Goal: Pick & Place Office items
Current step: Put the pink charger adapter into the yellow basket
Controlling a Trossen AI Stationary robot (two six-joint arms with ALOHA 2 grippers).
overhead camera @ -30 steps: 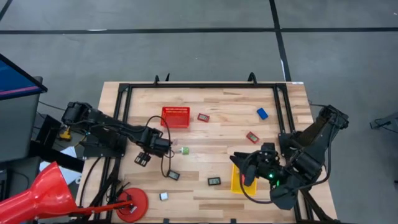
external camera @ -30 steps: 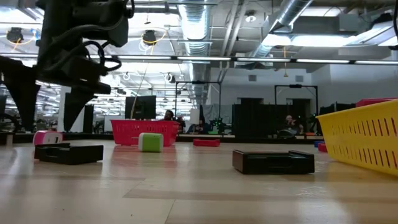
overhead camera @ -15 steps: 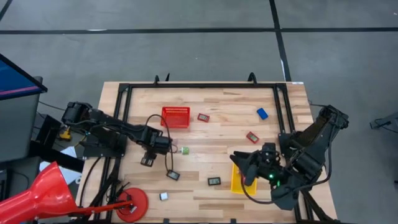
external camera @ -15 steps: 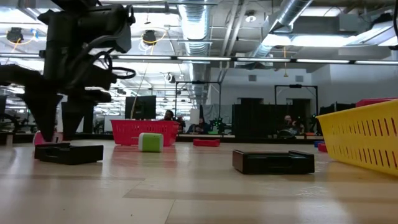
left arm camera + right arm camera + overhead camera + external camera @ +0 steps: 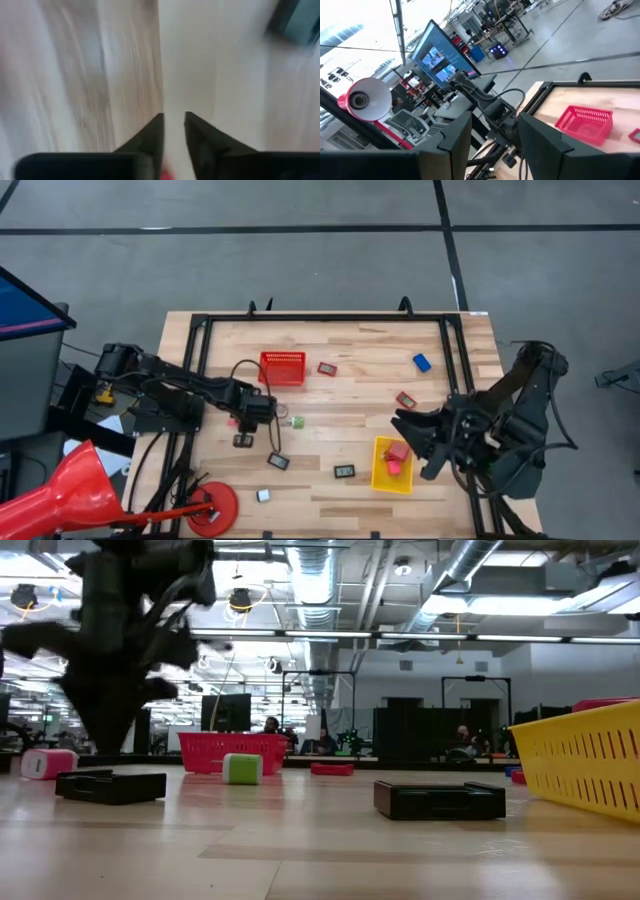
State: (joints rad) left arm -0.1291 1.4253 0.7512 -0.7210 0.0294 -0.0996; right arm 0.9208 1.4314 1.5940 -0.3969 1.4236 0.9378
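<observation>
My left gripper [image 5: 243, 428] [image 5: 174, 119] points down at the table's left middle, its fingers drawn almost together with nothing between the tips. A pink block [image 5: 232, 421] [image 5: 48, 762] rests on the wood just left of it. A green block [image 5: 297, 421] [image 5: 242, 768] and a flat dark piece [image 5: 278, 462] [image 5: 110, 786] lie close by. My right gripper [image 5: 412, 445] [image 5: 495, 150] is open and raised at the right of the yellow bin [image 5: 380, 478], which holds red pieces [image 5: 397, 452].
The red mesh basket [image 5: 282, 367] [image 5: 585, 122] stands at the far left. Scattered pieces include a blue block [image 5: 421, 362], two red-framed pieces [image 5: 327, 368] [image 5: 405, 400], a second dark flat piece [image 5: 345, 471] [image 5: 440, 800] and a small pale cube [image 5: 263, 495].
My left gripper has shut, its fingers coming together from wide apart, and has gone a little toward the table's right and near edges. The pink block now sits farther left on the wood. My right gripper has drawn back toward the right edge, uncovering the yellow bin.
</observation>
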